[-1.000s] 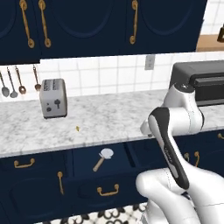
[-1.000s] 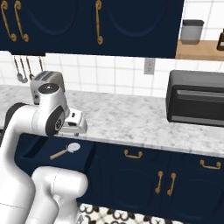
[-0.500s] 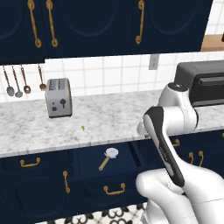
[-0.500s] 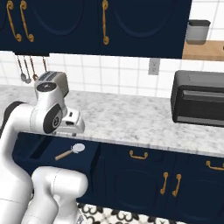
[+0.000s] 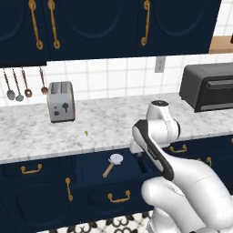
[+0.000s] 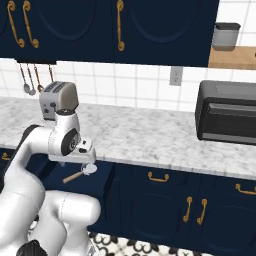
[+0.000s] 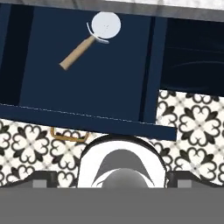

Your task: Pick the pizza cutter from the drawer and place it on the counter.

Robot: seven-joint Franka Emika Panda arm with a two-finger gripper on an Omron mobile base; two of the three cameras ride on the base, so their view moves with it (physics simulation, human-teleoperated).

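- The drawer [image 5: 109, 175] stands pulled out under the counter [image 5: 91, 132], its brass handle [image 5: 119, 198] facing the floor tiles.
- Inside lies the pizza cutter [image 7: 92, 37] — pale wheel toward the counter edge, tan handle angled away, flat on the drawer's navy bottom.
- The gripper [image 6: 82, 159] hangs above the open drawer, jaws spread wide and holding nothing — clear of the cutter.
- A toaster [image 5: 60, 101] sits on the counter, well apart.

No readable text, label, brand or number appears on anything.
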